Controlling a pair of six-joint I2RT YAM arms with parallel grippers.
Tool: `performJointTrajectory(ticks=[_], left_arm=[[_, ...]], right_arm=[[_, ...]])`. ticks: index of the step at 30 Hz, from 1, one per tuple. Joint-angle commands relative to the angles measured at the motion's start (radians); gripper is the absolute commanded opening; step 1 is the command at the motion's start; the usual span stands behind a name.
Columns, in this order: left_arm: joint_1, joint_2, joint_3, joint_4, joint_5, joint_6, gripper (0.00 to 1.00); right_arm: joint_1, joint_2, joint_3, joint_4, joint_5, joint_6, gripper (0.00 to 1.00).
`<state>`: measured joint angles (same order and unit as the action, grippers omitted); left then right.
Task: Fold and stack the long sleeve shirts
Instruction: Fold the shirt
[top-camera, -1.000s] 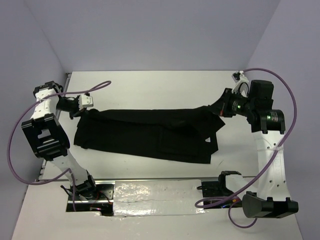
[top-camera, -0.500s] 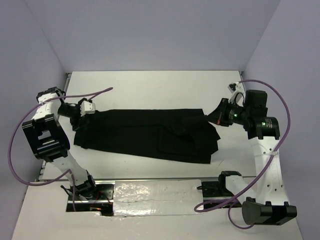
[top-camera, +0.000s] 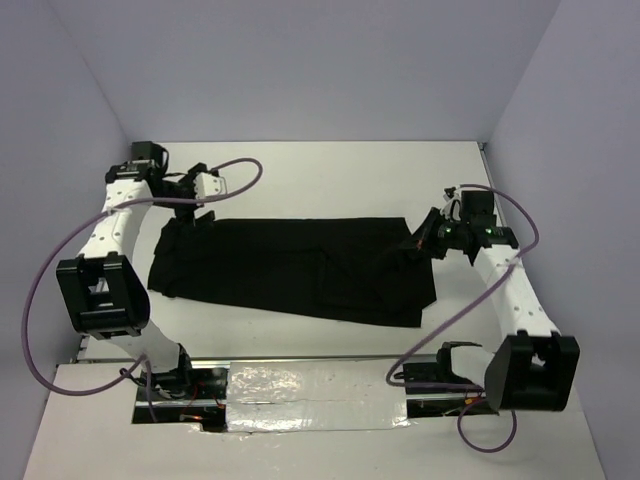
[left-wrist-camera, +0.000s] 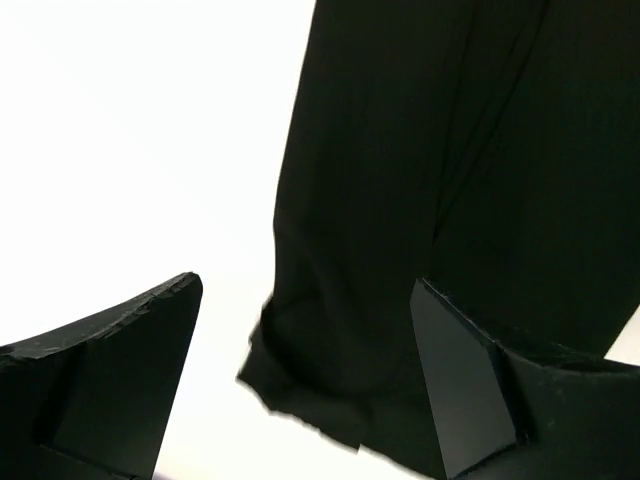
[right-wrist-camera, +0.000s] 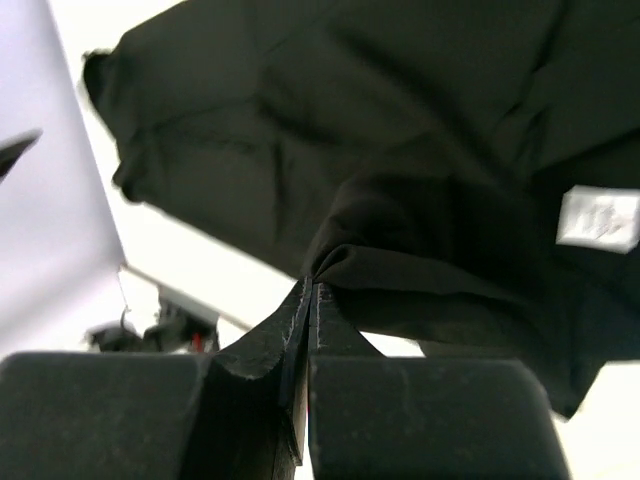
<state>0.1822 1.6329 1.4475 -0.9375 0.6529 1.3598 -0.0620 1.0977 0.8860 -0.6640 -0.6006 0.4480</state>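
The black long sleeve shirt (top-camera: 290, 265) lies stretched left to right across the white table (top-camera: 330, 170). My left gripper (top-camera: 193, 212) hovers over the shirt's left end, open and holding nothing. In the left wrist view the cloth (left-wrist-camera: 420, 150) lies below the gap between the spread fingers of that gripper (left-wrist-camera: 305, 285). My right gripper (top-camera: 422, 240) is at the shirt's right end, shut on a pinched fold. The right wrist view shows the fold bunched at the closed tips of the right gripper (right-wrist-camera: 308, 285), with the rest of the shirt (right-wrist-camera: 300, 130) and a small white tag (right-wrist-camera: 598, 218) beyond.
Grey walls close in the table at the left, back and right. A silver taped strip (top-camera: 320, 395) runs between the two arm bases at the near edge. Purple cables (top-camera: 235, 175) loop off both arms.
The left gripper has opened, let go of the shirt's left end and moved up, back and slightly right. The right gripper has moved left and lower, still pinching the cloth.
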Motion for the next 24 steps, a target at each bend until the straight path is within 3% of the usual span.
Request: performJointTrajectory(ticks=[1, 5, 6, 7, 8, 11, 15, 20, 24], left_arm=[[-0.082, -0.038, -0.032, 0.069, 0.025, -0.132, 0.99], [-0.208, -0.033, -0.038, 0.137, -0.024, -0.255, 0.99], [-0.258, -0.028, -0.032, 0.15, -0.033, -0.275, 0.99], [-0.282, -0.021, -0.027, 0.17, -0.039, -0.293, 0.99], [-0.303, -0.015, -0.021, 0.178, -0.045, -0.326, 0.99], [-0.374, 0.001, -0.004, 0.203, -0.059, -0.381, 0.99], [-0.489, -0.002, 0.002, 0.204, -0.07, -0.412, 0.99], [-0.576, 0.002, 0.007, 0.189, -0.079, -0.441, 0.99], [-0.63, 0.008, -0.004, 0.175, -0.102, -0.436, 0.99]], right_arm=[[-0.01, 0.112, 0.016, 0.174, 0.102, 0.041, 0.0], [-0.01, 0.293, 0.079, 0.227, 0.143, 0.063, 0.06], [-0.01, 0.33, 0.114, 0.233, 0.144, 0.061, 0.12], [-0.009, 0.402, 0.134, 0.233, 0.144, 0.054, 0.29], [-0.009, 0.437, 0.155, 0.219, 0.151, 0.041, 0.36], [-0.01, 0.505, 0.244, 0.143, 0.241, -0.015, 0.47], [-0.012, 0.443, 0.222, 0.096, 0.383, -0.037, 0.64], [-0.022, 0.332, 0.026, 0.101, 0.435, 0.029, 0.61], [-0.036, 0.269, -0.067, 0.133, 0.441, 0.055, 0.47]])
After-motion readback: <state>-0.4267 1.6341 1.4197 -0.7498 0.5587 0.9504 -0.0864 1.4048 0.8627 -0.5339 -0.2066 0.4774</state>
